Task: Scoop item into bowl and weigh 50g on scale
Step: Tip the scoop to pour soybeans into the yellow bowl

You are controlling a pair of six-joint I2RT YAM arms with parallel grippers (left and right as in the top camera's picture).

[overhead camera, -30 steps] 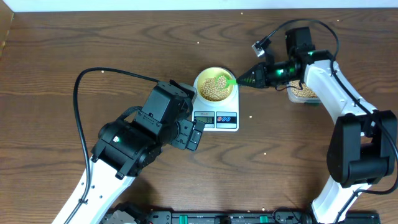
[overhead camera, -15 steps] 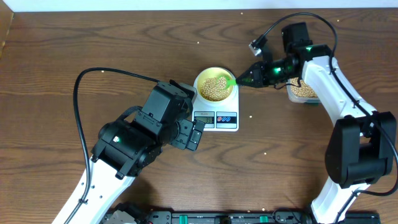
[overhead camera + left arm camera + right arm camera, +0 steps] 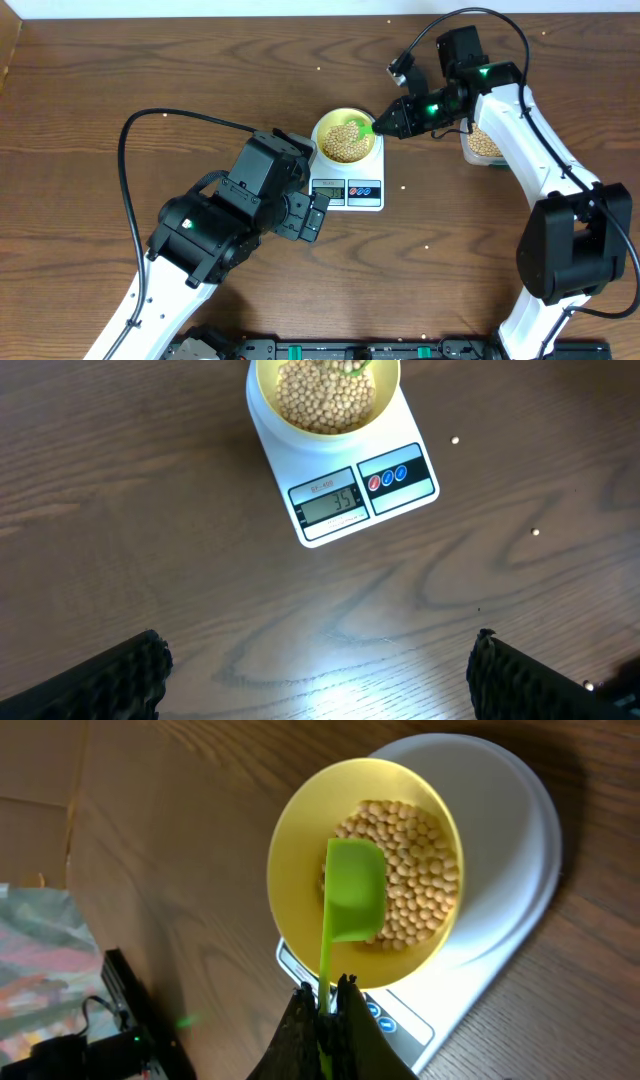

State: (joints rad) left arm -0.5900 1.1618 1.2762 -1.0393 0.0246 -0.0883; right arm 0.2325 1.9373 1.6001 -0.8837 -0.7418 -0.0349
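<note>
The right gripper (image 3: 323, 1010) is pinched tight on the handle of the green scoop (image 3: 352, 900). Over the last second the wrist has turned a little but barely moved, so the scoop head still hangs over the beans (image 3: 420, 870) near the right rim of the bowl (image 3: 290, 850). Beans still show on the scoop, so this load isn't all tipped out yet. The bowl sits on the scale (image 3: 520, 810), mid-table and nearer the far edge. Its display (image 3: 328, 502) reads about 35, so I judge another partial scoop may be needed from the clear tub (image 3: 485, 145) toward the right edge. The left gripper (image 3: 320, 680) hangs wide and empty over the near side.
</note>
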